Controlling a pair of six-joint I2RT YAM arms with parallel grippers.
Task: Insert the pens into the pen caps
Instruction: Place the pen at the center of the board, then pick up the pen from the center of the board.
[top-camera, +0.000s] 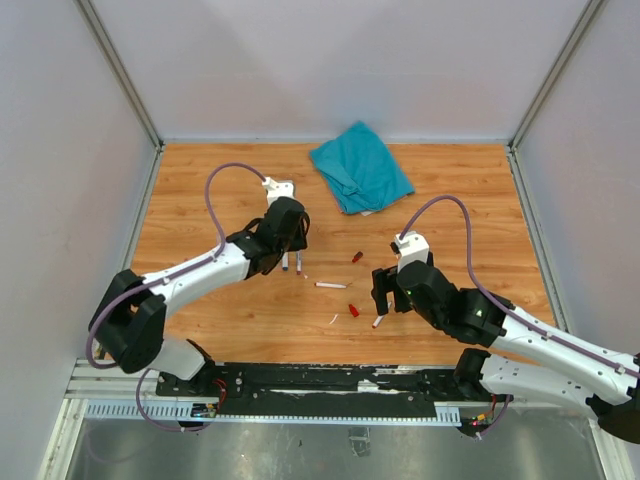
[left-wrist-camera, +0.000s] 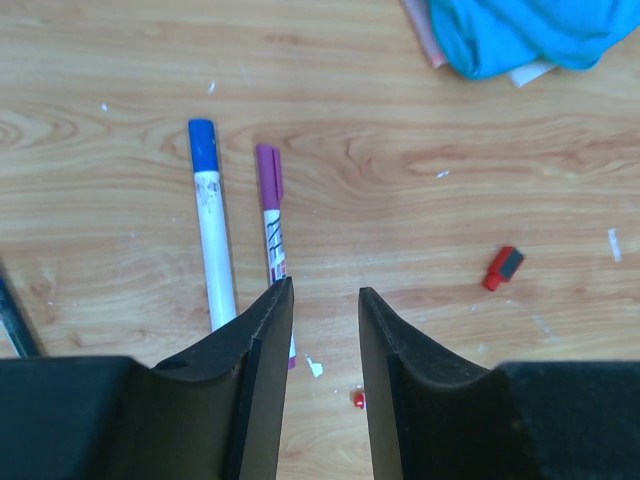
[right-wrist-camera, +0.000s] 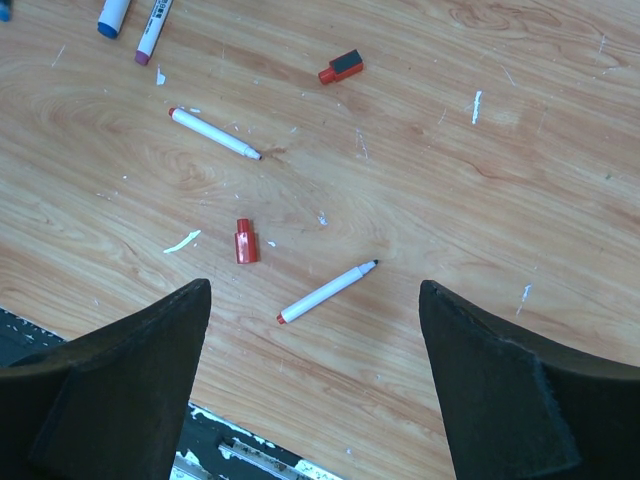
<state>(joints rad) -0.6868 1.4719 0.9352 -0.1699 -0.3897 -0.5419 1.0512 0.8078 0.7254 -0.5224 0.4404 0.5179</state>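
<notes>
1. Five pens lie on the table: blue-capped pen and purple-capped pen side by side; first uncapped pen and second uncapped pen apart; a dark pen left of the blue-capped pen.
2. Two loose caps: near red cap, far red cap.
3. Left hand: narrowly parted, empty, at the capped pair's ends.
4. Right hand: spread wide, empty, above the second uncapped pen.
</notes>
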